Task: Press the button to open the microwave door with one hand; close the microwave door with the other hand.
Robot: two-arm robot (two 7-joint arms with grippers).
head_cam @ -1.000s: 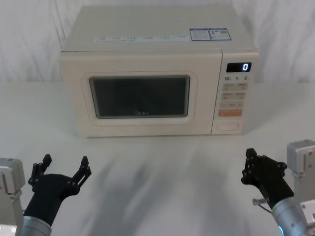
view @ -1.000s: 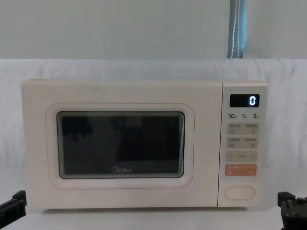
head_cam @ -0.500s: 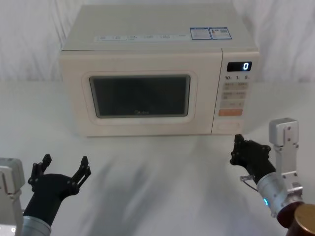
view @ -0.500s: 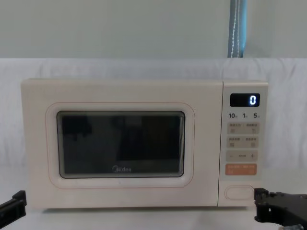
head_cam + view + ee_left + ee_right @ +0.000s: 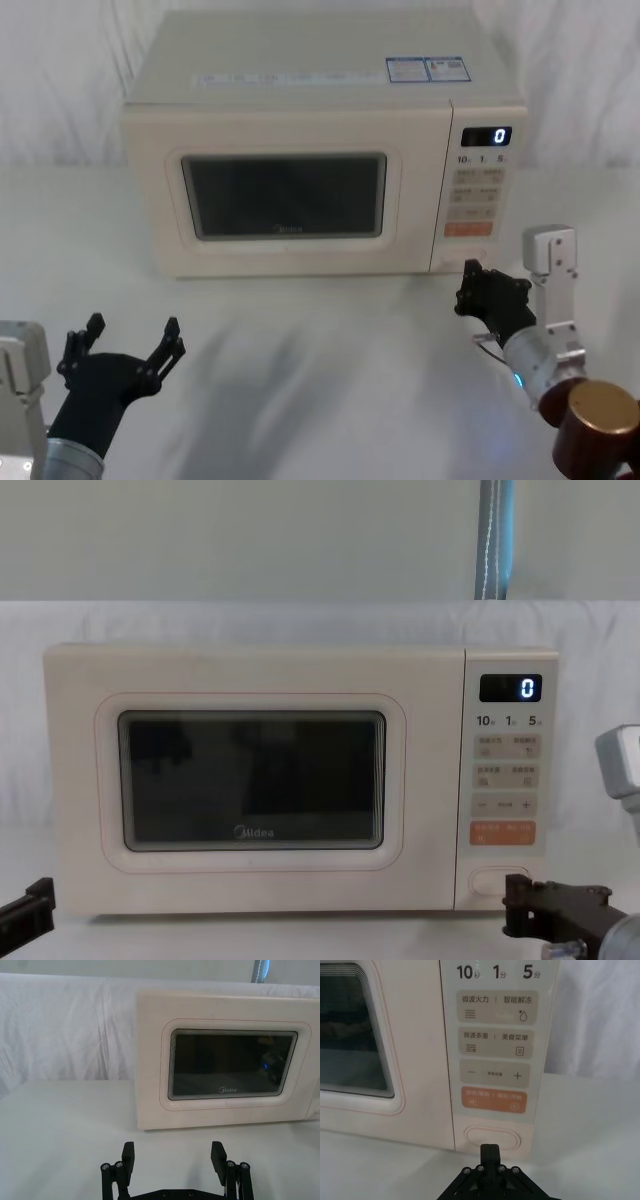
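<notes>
Button [image 5: 492, 1138]: large plain cream oval, long axis running sideways, sitting lowest on the control panel [image 5: 492, 1060] under the orange rectangular key [image 5: 489, 1100], facing straight out toward the robot. Smooth, unlabelled, slightly raised rim. Right gripper [image 5: 489, 1148] levelled right at it from the front, jaws clenched together into a single black point, tip just short of the oval's lower edge; cannot tell whether touching. Seen from the head as a black claw [image 5: 470, 283] close against the panel's bottom corner, silver wrist and brown cylinder joint trailing behind. From the chest, dark fingers [image 5: 520, 892] overlapping the button's right end. Microwave door [image 5: 252, 781] shut flush, wide cream face, dark rounded-corner glass, thin pinkish outline, logo under the window. Display [image 5: 510, 688] reading zero. Microwave [image 5: 320, 100] standing square on the white cloth-draped worktop [image 5: 330, 370], front toward the robot. Left gripper [image 5: 125, 343] parked low at the near left, well apart from the door, jaws spread wide and holding nothing, two black prongs [image 5: 129, 1156] upright over bare cloth.
</notes>
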